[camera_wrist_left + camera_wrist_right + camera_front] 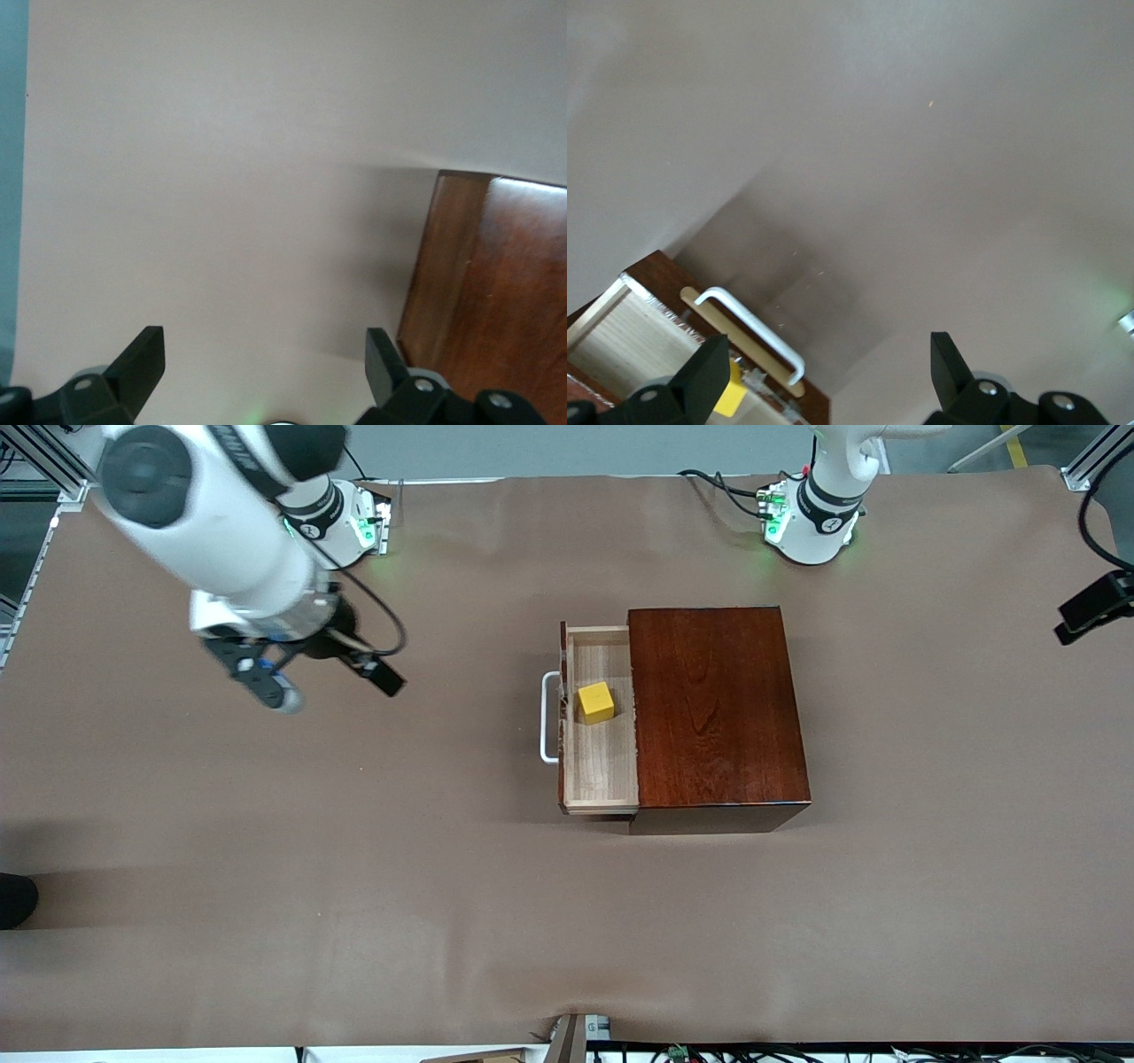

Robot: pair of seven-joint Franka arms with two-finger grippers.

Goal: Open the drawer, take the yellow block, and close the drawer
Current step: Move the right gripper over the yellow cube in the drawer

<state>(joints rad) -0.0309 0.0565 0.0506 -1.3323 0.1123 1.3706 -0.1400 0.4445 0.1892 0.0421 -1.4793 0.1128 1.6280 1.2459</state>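
Brown-covered table with an open drawer holding a yellow block.

Near the table's middle sits a glossy reddish-brown wooden box, its pale wood drawer pulled partly out toward the right arm's end, white bar handle leading. The yellow block lies alone inside the drawer, apart from its walls, on the half farther from the front camera. Bare cloth surrounds the box on every side. The right gripper hangs in the air over open table, well apart from the handle, fingers spread and empty. The left gripper is high up, well away from the box, fingers spread too, holding nothing.
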